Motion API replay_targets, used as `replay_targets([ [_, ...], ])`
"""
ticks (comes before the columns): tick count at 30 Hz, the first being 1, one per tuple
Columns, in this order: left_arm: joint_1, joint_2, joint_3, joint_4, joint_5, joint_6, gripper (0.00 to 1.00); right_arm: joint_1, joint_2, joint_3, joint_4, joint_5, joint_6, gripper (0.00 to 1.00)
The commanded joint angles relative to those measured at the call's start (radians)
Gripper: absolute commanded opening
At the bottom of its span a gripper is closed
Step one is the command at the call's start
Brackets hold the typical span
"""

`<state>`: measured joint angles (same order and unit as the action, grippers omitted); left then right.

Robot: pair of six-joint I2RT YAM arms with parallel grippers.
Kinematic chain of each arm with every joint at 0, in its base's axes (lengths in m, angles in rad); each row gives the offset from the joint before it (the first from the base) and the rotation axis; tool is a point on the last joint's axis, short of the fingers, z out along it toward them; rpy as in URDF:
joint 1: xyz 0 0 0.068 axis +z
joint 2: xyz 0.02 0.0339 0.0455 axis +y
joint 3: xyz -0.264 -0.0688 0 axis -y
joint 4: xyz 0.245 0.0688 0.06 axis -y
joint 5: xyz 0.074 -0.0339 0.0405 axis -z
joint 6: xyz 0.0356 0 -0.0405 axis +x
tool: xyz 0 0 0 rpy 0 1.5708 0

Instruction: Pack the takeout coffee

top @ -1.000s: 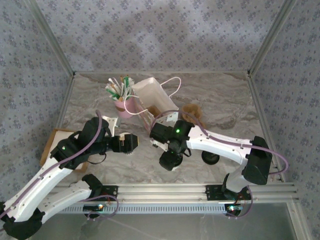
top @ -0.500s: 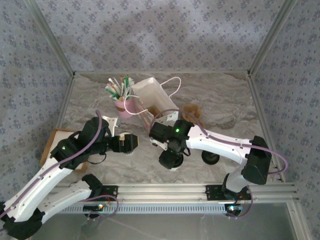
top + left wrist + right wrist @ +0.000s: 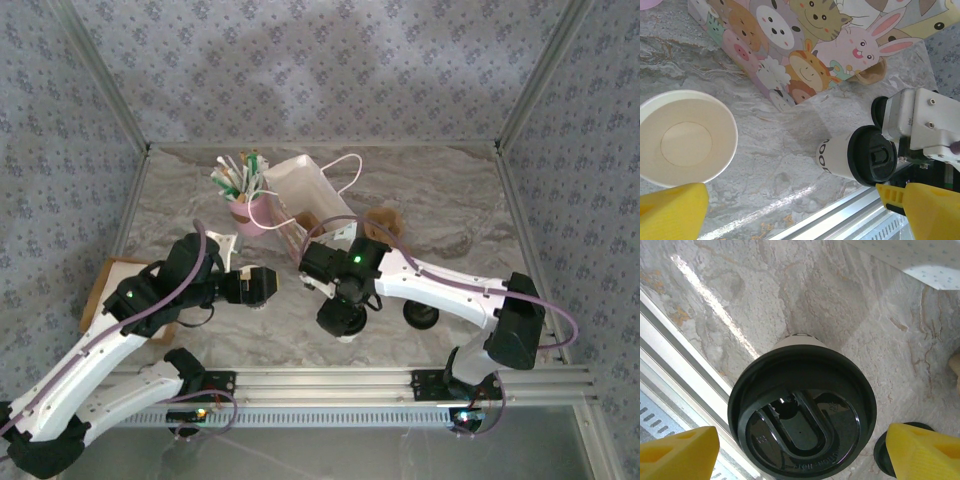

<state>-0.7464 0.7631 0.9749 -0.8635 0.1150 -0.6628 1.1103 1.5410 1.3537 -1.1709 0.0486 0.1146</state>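
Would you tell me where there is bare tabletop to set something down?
Free: the back right corner, right of the paper bag; the back left corner, left of the pink holder. Crowded: the centre, around the lidded cup and open cup.

Bright, even light, soft shadows.
Glare streaks the table upper left in my right wrist view; my fingertips blur at the bottom corners.
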Motion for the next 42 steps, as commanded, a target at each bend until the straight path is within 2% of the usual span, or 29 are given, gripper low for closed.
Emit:
replay_targets([
  [1, -0.005, -0.002, 0.012, 0.018, -0.001, 0.017, 0.99, -0.01, 0.013, -0.017, -0.004, -0.003, -0.006, 0.88],
  [19, -0.005, 0.005, 0.014, 0.021, -0.003, 0.016, 0.99, -0.017, 0.032, -0.046, 0.022, -0.037, -0.009, 0.85],
  [35, -0.005, 0.013, 0.022, 0.024, -0.005, 0.016, 0.99, -0.018, 0.021, -0.061, 0.024, -0.039, -0.009, 0.76],
  [42, -0.005, 0.002, 0.037, 0.023, -0.024, 0.013, 0.99, -0.018, 0.017, -0.074, 0.027, -0.039, -0.009, 0.78],
])
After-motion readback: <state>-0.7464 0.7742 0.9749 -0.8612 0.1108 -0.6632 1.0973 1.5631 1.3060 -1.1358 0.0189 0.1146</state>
